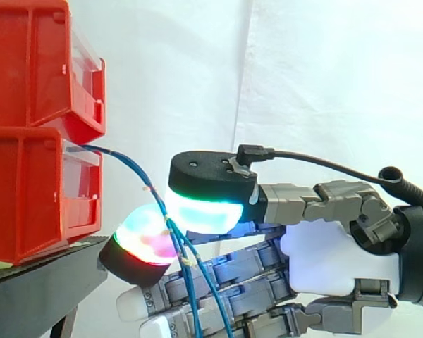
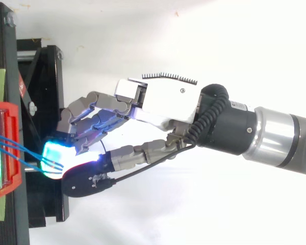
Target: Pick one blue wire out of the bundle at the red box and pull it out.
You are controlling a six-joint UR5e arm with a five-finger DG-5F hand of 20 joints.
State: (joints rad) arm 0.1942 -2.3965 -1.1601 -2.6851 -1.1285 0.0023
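Robot hand (image 1: 338,264), pinching blue wires (image 1: 130,163) — near red box (image 1: 28,190)

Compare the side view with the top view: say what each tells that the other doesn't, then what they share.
Side view: two red bins stacked on the black stand; the blue wires leave the lower bin's front, sag to the pads, then hang below them. Top view: several wires run side by side from the bin and meet at the cyan pad; the arm comes in from the right. Both: the hand pinches the wires between glowing pads, just off the bin.
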